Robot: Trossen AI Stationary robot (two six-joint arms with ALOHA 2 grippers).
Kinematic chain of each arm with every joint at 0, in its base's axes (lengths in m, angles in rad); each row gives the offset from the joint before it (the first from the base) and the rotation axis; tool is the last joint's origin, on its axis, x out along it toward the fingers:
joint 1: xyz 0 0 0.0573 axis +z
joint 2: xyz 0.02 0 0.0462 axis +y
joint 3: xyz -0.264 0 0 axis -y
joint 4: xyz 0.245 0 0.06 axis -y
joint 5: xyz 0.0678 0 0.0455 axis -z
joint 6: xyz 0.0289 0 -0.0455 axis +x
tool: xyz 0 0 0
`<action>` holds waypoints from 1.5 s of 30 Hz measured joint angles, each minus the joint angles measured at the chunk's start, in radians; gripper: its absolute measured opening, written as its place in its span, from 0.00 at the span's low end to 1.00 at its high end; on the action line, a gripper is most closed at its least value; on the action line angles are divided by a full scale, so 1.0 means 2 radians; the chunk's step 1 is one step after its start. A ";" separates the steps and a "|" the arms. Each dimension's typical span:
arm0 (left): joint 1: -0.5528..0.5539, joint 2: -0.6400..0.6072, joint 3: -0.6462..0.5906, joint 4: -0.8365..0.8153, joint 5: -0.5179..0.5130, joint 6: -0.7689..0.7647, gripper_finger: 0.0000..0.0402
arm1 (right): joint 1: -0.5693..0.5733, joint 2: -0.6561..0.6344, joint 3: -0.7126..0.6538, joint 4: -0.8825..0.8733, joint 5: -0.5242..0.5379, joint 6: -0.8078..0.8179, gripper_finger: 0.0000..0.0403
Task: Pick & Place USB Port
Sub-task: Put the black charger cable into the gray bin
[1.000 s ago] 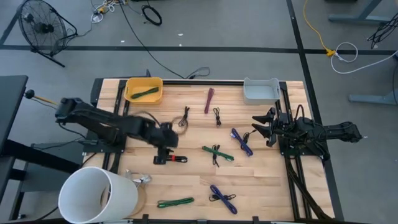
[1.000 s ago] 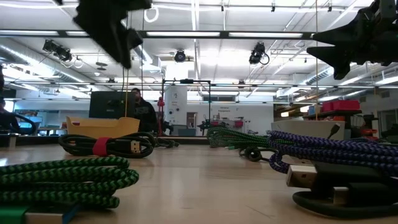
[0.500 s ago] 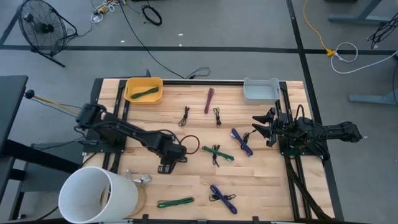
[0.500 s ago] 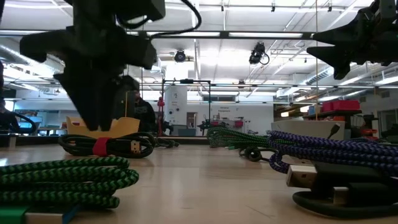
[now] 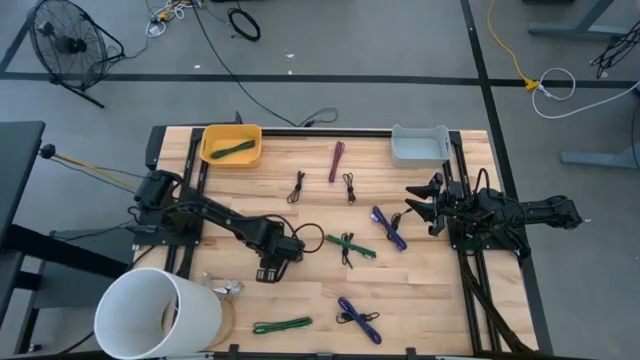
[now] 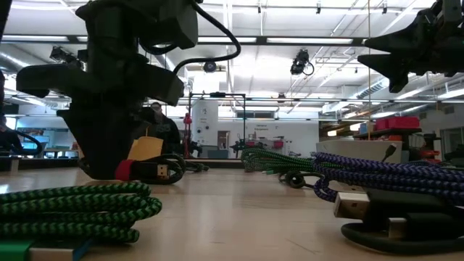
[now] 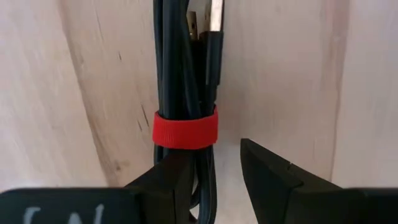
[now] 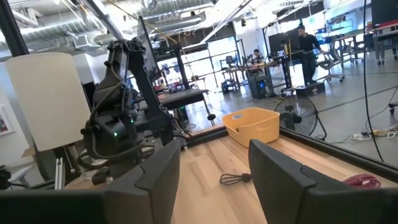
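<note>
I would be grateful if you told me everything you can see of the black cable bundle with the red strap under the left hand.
The black cable bundle is a coiled USB cable, its strands bound by a red strap that looks like fabric. A metal USB plug lies along the strands at one end. The bundle lies flat on the wooden table, left of centre. The left hand is low over it, fingers apart; one finger is against the strands below the strap, the other beside them.

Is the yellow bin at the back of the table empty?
No, in the high view a green cable bundle lies inside the yellow bin.
</note>
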 joint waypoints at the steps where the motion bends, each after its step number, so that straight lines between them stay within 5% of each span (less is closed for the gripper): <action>1: 0.000 0.000 0.000 0.001 0.000 0.000 0.33 | 0.000 0.000 0.000 -0.001 0.000 0.000 0.48; 4: 0.000 0.002 0.000 0.001 -0.004 0.001 0.27 | 0.000 0.000 0.000 -0.002 0.000 0.000 0.48; 8: 0.000 0.003 0.000 0.002 -0.002 0.002 0.05 | 0.000 0.000 0.000 -0.002 0.000 0.000 0.48; 17: 0.001 -0.006 0.023 0.006 -0.044 -0.010 0.04 | 0.000 0.000 0.000 -0.002 0.000 0.000 0.48; 28: 0.057 -0.046 0.172 0.048 -0.089 0.109 0.04 | 0.000 0.000 0.000 0.002 0.000 0.011 0.48; 35: 0.137 -0.054 0.218 0.194 0.052 0.161 0.04 | 0.000 0.000 0.000 0.023 -0.001 0.011 0.48; 45: 0.222 0.002 0.218 0.388 0.204 0.097 0.04 | 0.000 0.000 0.000 0.072 -0.052 -0.019 0.48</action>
